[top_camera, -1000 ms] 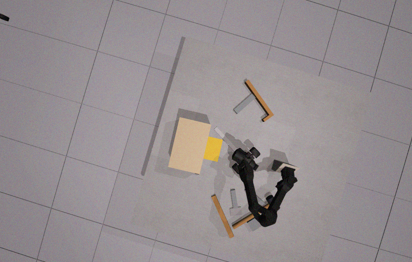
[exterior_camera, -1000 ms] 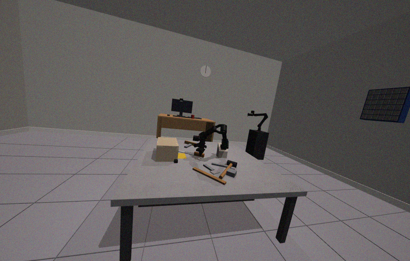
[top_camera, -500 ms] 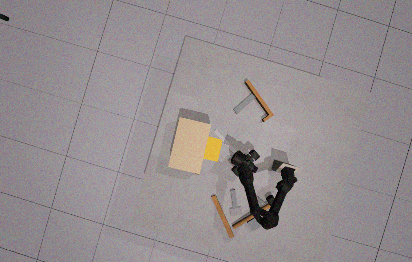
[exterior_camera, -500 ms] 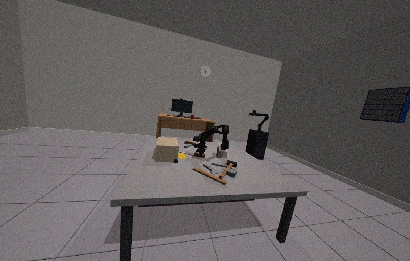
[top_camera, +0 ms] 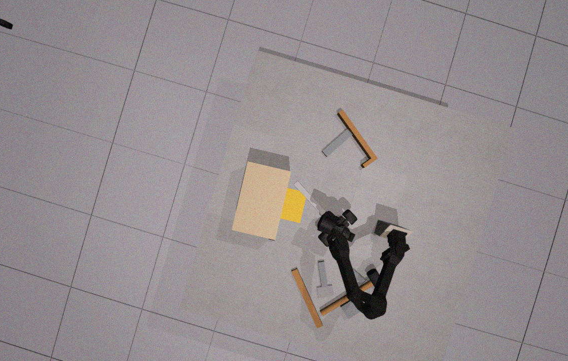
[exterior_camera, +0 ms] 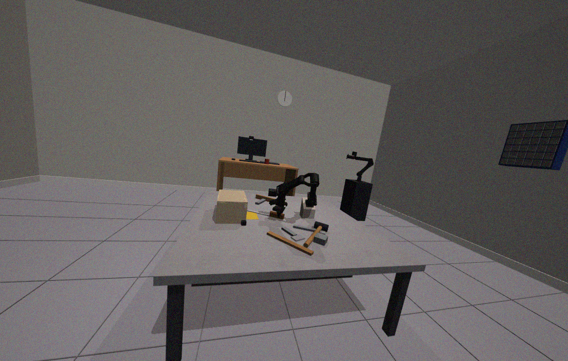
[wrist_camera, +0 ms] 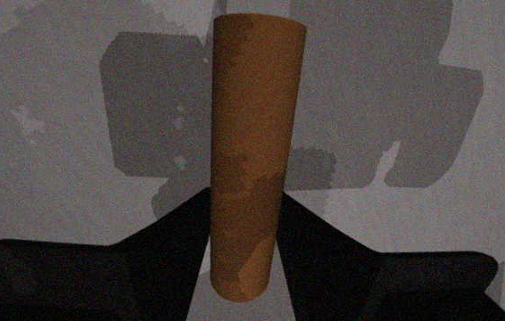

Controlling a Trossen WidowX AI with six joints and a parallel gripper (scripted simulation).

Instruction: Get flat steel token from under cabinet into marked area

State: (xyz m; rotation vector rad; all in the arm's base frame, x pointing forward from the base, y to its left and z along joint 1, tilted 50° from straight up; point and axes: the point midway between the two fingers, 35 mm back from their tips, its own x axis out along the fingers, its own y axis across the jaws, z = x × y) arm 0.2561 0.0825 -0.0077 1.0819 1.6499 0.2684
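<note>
My gripper (wrist_camera: 244, 196) (exterior_camera: 279, 212) is shut on the orange-brown round handle (wrist_camera: 257, 98) (exterior_camera: 276, 215) of a tool with a long thin grey blade (top_camera: 306, 194) (exterior_camera: 257, 212). The blade points toward the cabinet (top_camera: 261, 199) (exterior_camera: 231, 207), a pale wooden box. In the top view the blade tip is just off the cabinet's right side, by the upper right corner of the yellow marked area (top_camera: 292, 207) (exterior_camera: 252, 216). From above, the arm hides the handle and fingers. The steel token is not visible. Whether the blade touches the table is unclear.
An orange bar (top_camera: 358, 134) with grey pieces lies at the upper right. Below lie an orange stick (top_camera: 306, 298) (exterior_camera: 289, 243), a grey T-shaped piece (top_camera: 322, 274) and a black-headed mallet (top_camera: 372, 275) (exterior_camera: 320, 226). A pale block (exterior_camera: 307, 210) stands by the arm's base.
</note>
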